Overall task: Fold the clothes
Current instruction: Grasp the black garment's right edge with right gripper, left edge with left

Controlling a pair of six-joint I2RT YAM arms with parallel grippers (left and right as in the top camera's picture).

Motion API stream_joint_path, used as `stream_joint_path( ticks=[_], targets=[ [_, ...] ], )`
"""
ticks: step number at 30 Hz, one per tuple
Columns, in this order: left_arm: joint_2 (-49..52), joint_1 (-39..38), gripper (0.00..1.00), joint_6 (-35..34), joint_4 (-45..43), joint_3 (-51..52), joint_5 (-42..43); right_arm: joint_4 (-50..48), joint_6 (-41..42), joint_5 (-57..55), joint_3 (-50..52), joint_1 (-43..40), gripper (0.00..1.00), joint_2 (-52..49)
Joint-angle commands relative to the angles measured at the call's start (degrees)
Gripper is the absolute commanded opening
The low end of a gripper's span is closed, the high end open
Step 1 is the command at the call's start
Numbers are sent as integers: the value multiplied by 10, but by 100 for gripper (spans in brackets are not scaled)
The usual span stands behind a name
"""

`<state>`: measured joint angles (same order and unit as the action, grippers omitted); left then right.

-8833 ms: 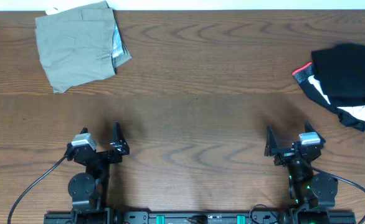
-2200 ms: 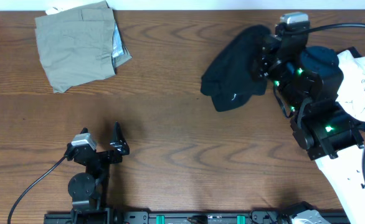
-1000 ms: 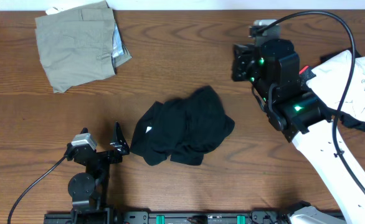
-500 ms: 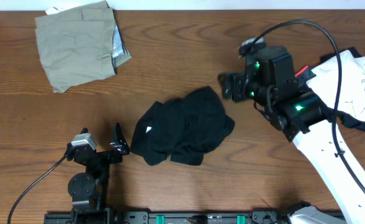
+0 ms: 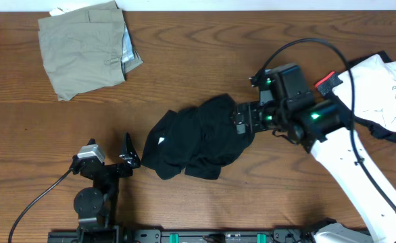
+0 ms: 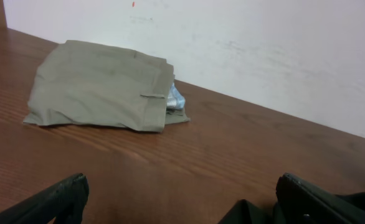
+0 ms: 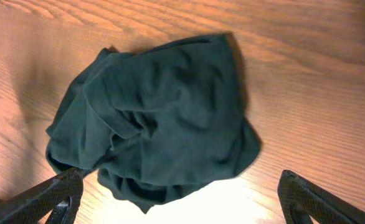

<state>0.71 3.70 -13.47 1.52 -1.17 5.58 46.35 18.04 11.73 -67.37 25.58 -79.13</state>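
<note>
Left gripper hovers, fingers apart, just beside the crumpled shirt at the centre of the table. Right gripper hangs over its right edge, fingers apart. Best pinch a single outer layer there, then pull outward to flatten.

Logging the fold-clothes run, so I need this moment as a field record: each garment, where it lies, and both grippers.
black T-shirt: crumpled heap, table centre, not folded
khaki folded piece: folded, far side, robot's left
white printed top: right edge, lying on a black garment with red-white trim
left gripper: open, empty, raised near its base
right gripper: open, empty, over the T-shirt's right edge
table: brown wood
</note>
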Motion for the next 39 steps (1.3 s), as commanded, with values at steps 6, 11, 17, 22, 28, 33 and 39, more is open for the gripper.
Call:
stream_joint_path(
  ticks=[6,11,17,22,28,33,39],
  targets=[
    [0,2,98,-28,19,9,35,-68,95,12,75,51,96,-13],
    [5,1,98,-228,8,9,211,-126,151,12,133,65,93,-15],
    [16,1,98,-278,11,9,379,-179,188,12,190,68,93,-15],
    [16,1,98,-278,7,9,425,-214,188,12,216,68,94,-15],
    [16,1,98,-278,-7,-19,443,-239,188,7,225,68,95,-15],
    [23,1,98,-273,28,-65,420,-255,188,3,225,68,95,-15],
    [61,1,98,-221,200,-99,327,-264,188,3,225,68,98,-15]
  ],
)
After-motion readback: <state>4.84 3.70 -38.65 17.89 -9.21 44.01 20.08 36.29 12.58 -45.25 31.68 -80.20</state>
